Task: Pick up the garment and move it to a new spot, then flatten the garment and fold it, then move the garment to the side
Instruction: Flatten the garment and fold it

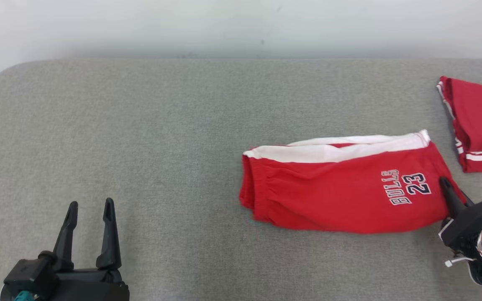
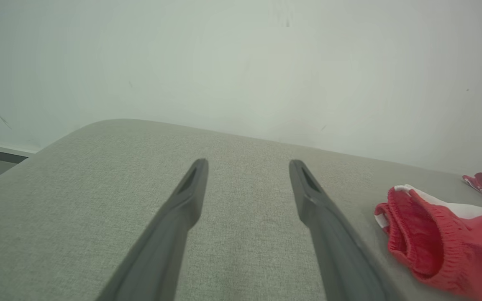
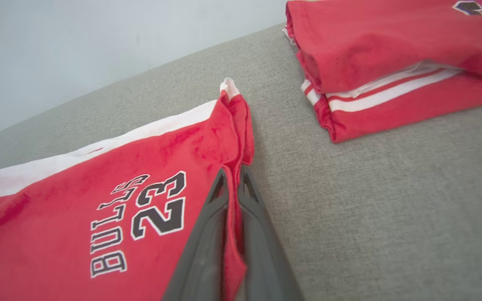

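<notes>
R gripper point(image 3: 232, 179) clamps the right-end hem of the shorts point(image 1: 341, 196), long axis running leftward from it, w/ L gripper point(image 1: 91, 203) spread wide, empty, well apart.

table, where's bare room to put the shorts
Free: the wide grey stretch of table left of the shorts, from the far edge down to the left pincer. Crowded: the right end, where only a narrow strip parts shorts and folded pile.

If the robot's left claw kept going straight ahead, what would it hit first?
Probably nothing soon: ahead of the left gripper lies bare grey surface, then likely the pale wall. The red shorts sit off to its right.
</notes>
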Robot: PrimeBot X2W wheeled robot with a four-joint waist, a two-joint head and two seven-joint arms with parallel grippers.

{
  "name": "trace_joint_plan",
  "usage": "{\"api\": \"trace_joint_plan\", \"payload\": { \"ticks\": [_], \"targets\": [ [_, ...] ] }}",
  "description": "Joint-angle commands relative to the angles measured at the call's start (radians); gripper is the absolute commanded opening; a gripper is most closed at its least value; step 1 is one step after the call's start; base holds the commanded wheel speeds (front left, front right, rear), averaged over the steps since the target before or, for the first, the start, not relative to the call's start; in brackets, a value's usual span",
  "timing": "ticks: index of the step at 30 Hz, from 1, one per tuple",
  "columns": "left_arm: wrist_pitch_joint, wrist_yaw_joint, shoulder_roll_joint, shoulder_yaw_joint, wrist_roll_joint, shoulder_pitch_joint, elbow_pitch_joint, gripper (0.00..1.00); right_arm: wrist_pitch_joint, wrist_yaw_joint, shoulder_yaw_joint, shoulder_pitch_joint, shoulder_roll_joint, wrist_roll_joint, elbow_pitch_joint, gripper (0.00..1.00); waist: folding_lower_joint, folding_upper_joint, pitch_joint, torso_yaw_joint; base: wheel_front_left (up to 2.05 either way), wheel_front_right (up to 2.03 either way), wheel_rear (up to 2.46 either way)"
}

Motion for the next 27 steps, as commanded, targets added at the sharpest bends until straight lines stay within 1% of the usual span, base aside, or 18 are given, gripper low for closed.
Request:
{"api": "trace_joint_plan", "payload": {
  "ticks": [1, 3, 8, 15, 20, 27],
  "targets": [
    [0.000, -0.002, 0.001, 0.002, 0.005, 0.009, -0.005, 1.00, -0.008, -0.003, -0.002, 0.013, -0.006, 0.008, -0.004, 0.00, 0.0001, 0.0001, -0.009, -0.011, 0.00, 0.00, 0.00],
    [0.000, -0.002, 0.001, -0.003, 0.004, 0.014, -0.005, 1.00, -0.009, -0.003, -0.003, 0.018, -0.006, 0.007, -0.005, 0.00, 0.0001, 0.0001, -0.010, -0.012, 0.00, 0.00, 0.00],
    [0.000, -0.002, 0.001, 0.001, 0.004, 0.027, -0.001, 1.00, -0.018, -0.003, 0.008, 0.007, 0.025, -0.004, -0.023, 0.00, 0.0001, 0.0001, -0.028, -0.018, 0.00, 0.00, 0.00],
    [0.000, 0.004, 0.001, 0.007, 0.010, 0.043, -0.006, 1.00, -0.036, -0.003, 0.022, -0.026, 0.062, -0.046, -0.099, 0.00, 0.0001, 0.0001, -0.047, -0.030, 0.00, 0.00, 0.00],
    [0.000, 0.002, 0.001, 0.014, 0.008, 0.038, -0.004, 1.00, -0.042, -0.003, 0.048, -0.044, 0.107, -0.084, -0.172, 0.00, 0.0001, 0.0001, -0.049, -0.032, 0.00, 0.00, 0.00],
    [0.000, 0.002, 0.001, 0.018, -0.002, 0.041, -0.001, 1.00, -0.030, -0.003, 0.094, -0.045, 0.179, -0.141, -0.261, 0.00, 0.0001, 0.0001, -0.056, -0.011, 0.00, 0.00, 0.00]
  ]
}}
